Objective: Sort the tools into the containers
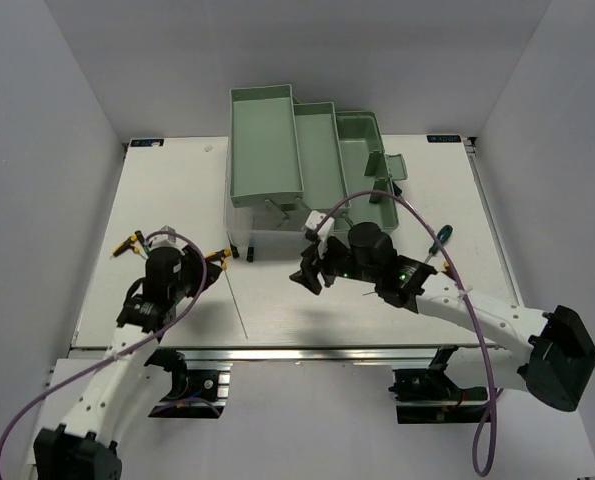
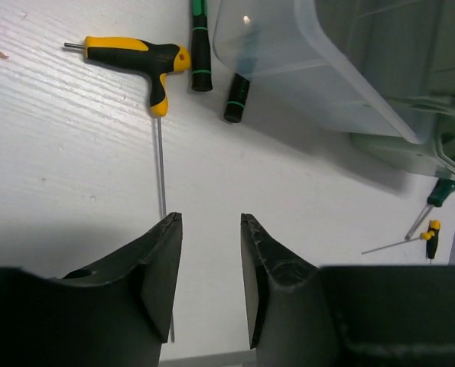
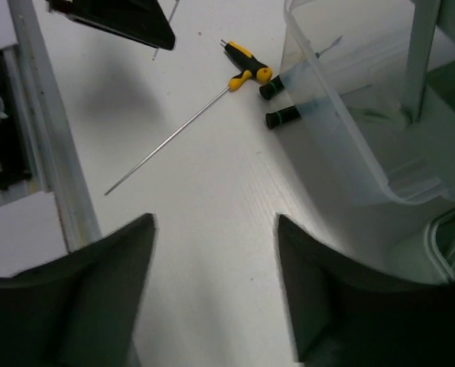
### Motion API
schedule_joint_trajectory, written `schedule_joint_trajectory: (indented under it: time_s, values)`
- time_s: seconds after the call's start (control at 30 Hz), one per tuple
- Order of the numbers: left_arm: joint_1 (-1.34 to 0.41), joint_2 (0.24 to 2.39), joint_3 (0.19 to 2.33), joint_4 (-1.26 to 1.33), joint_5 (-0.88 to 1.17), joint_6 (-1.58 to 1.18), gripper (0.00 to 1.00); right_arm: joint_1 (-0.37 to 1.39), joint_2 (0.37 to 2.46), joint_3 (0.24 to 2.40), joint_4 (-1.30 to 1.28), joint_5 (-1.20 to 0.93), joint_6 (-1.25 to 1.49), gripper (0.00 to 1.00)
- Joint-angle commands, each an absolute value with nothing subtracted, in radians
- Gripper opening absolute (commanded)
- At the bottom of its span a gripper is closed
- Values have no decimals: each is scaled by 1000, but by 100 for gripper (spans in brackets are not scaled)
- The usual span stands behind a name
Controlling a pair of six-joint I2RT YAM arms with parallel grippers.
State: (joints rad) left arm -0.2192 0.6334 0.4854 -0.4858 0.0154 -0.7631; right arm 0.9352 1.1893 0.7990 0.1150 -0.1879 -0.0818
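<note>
A yellow-black T-handle tool (image 2: 135, 55) with a long thin shaft lies on the white table just ahead of my left gripper (image 2: 209, 218), which is open and empty. Its shaft runs beside the left finger. Two green-black screwdriver handles (image 2: 237, 98) poke out from under the translucent clear lid (image 2: 311, 61). My right gripper (image 3: 216, 218) is open and empty above bare table, right of the same T-handle tool (image 3: 246, 65). The mint-green toolbox trays (image 1: 267, 140) stand at the back. A green screwdriver (image 1: 439, 238) lies to the right.
Another small yellow-black tool (image 1: 127, 243) lies at the far left of the table. A small yellow-black tool (image 2: 432, 237) and a green screwdriver (image 2: 441, 193) lie far off in the left wrist view. Purple cables loop over both arms.
</note>
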Motion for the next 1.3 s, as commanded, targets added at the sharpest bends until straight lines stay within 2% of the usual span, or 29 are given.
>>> schedule_joint_trajectory:
  time_s: [0.0, 0.03, 0.1, 0.33, 0.5, 1.0, 1.27]
  values:
    - [-224, 763, 445, -249, 28, -810, 48, 850, 1161, 807, 29, -258, -23, 63]
    - [-224, 803, 439, -212, 31, -810, 48, 826, 1151, 787, 44, -279, 1, 44]
    - [-232, 920, 433, -117, 35, -822, 49, 781, 1118, 779, 55, -285, 40, 34]
    - [-325, 1229, 546, 46, -87, -807, 50, 689, 1057, 752, 37, -302, 83, 34]
    - [-354, 1322, 590, 57, -146, -822, 49, 640, 1065, 752, 58, -325, 107, 34]
    - [-364, 1460, 672, -48, -270, -813, 48, 560, 1065, 753, 91, -341, 147, 34]
    - [-364, 1531, 687, -8, -258, -785, 49, 551, 1071, 756, 94, -345, 147, 33]
